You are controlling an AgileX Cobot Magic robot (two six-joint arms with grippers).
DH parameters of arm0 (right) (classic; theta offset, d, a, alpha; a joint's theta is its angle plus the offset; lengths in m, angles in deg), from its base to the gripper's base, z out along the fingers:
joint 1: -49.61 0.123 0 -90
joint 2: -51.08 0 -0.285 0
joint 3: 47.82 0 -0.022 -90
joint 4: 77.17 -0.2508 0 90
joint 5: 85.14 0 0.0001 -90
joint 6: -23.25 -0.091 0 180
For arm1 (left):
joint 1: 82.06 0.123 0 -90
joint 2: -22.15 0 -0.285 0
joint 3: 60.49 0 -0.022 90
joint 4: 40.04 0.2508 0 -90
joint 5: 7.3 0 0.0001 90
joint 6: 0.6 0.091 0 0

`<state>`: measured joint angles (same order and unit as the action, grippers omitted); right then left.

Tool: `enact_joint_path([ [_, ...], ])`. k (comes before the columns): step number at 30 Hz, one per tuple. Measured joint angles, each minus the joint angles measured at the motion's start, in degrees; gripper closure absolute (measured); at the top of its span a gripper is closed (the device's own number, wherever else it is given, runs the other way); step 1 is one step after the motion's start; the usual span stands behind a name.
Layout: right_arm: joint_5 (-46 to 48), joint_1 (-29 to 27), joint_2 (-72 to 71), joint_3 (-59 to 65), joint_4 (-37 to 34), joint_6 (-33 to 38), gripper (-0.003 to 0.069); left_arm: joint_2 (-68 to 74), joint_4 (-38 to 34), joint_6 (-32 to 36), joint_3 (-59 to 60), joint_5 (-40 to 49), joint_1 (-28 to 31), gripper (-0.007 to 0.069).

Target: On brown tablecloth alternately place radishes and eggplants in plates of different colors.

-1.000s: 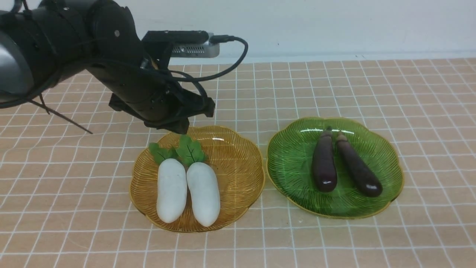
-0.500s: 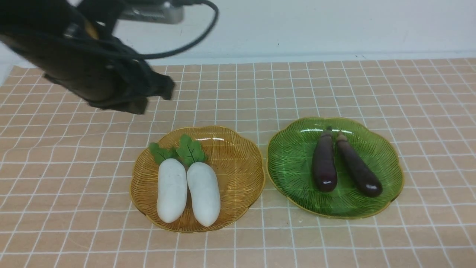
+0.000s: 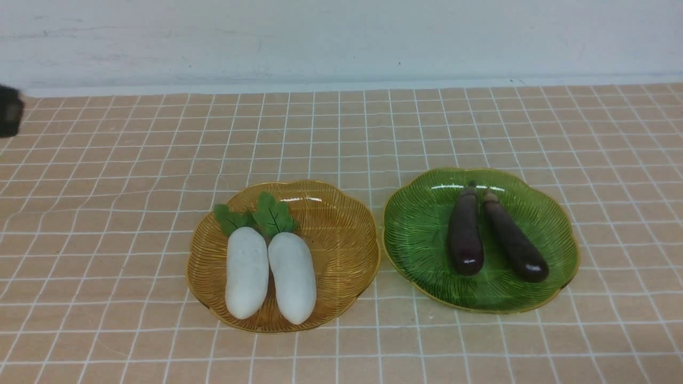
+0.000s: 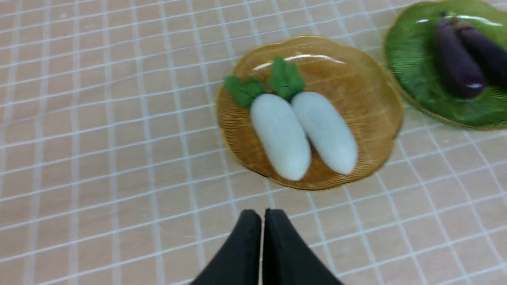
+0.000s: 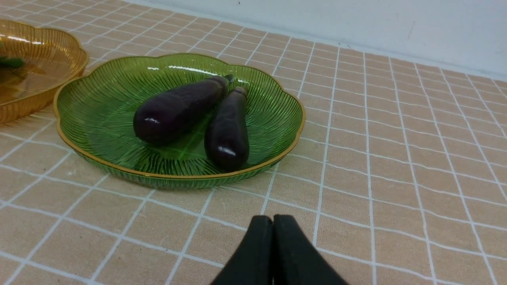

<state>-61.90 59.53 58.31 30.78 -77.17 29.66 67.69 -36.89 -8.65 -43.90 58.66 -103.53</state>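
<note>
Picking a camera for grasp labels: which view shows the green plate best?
Front view: the green plate shows its whole rim, with both eggplants in it. Right wrist view also gets the full outline, but at a low slant. Left wrist view cuts part of the plate off at the picture edge.

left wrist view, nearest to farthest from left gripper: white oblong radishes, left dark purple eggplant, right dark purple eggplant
1. White radishes, robot's left; pair too close to call
2. Left eggplant, robot's right
3. Right eggplant, farther right
</note>
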Motion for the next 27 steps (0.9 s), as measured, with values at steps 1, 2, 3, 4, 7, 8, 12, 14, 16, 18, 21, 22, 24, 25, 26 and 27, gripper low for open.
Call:
enact_joint_path([
  [1,0.0,0.0,0.0,0.0,0.0,0.0,0.0675,-2.9,-1.3,0.1,3.9,-2.9,0.0,0.0628],
  [2,0.0,0.0,0.0,0.0,0.0,0.0,0.0675,-5.7,-2.4,0.1,7.1,-5.9,0.0,0.0628],
  [3,0.0,0.0,0.0,0.0,0.0,0.0,0.0675,-7.4,-3.1,0.0,10.3,-9.6,0.0,0.0628],
  [4,0.0,0.0,0.0,0.0,0.0,0.0,0.0675,-9.9,-4.3,-0.3,14.2,-15.0,0.0,0.0628],
  [7,0.0,0.0,0.0,0.0,0.0,0.0,0.0675,-17.0,-5.3,-2.1,26.1,-36.3,0.0,0.0627],
  [8,0.0,0.0,0.0,0.0,0.0,0.0,0.0675,-17.9,-5.3,-2.2,28.2,-39.1,0.0,0.0627],
  [12,0.0,0.0,0.0,0.0,0.0,0.1,0.0675,-21.8,-5.5,-2.5,36.9,-51.9,0.0,0.0627],
  [14,0.0,0.0,0.0,0.0,0.0,0.1,0.0675,-22.4,-5.5,-2.5,40.0,-53.5,0.0,0.0627],
  [16,0.0,0.0,0.0,0.0,0.0,0.1,0.0675,-22.5,-5.5,-2.5,42.5,-53.7,0.0,0.0627],
  [18,0.0,0.0,0.0,0.0,0.0,0.1,0.0675,-22.5,-5.5,-2.5,43.6,-53.7,0.0,0.0627],
  [21,0.0,0.0,0.0,0.0,0.0,0.1,0.0675,-22.5,-5.5,-2.5,45.3,-53.7,0.0,0.0627],
  [22,0.0,0.0,0.0,0.0,0.0,0.1,0.0675,-22.5,-5.5,-2.5,45.7,-53.7,0.0,0.0627],
  [24,0.0,0.0,0.0,0.0,0.0,0.1,0.0675,-22.5,-5.5,-2.5,46.7,-53.7,0.0,0.0627],
  [25,0.0,0.0,0.0,0.0,0.0,0.1,0.0675,-22.5,-5.3,-2.5,47.6,-53.7,0.0,0.0627],
  [26,0.0,0.0,0.0,0.0,0.0,0.1,0.0675,-22.5,-5.1,-2.4,48.1,-53.7,0.0,0.0627],
  [27,0.0,0.0,0.0,0.0,0.0,0.1,0.0675,-22.5,-4.4,-2.2,48.9,-53.7,0.0,0.0627],
])
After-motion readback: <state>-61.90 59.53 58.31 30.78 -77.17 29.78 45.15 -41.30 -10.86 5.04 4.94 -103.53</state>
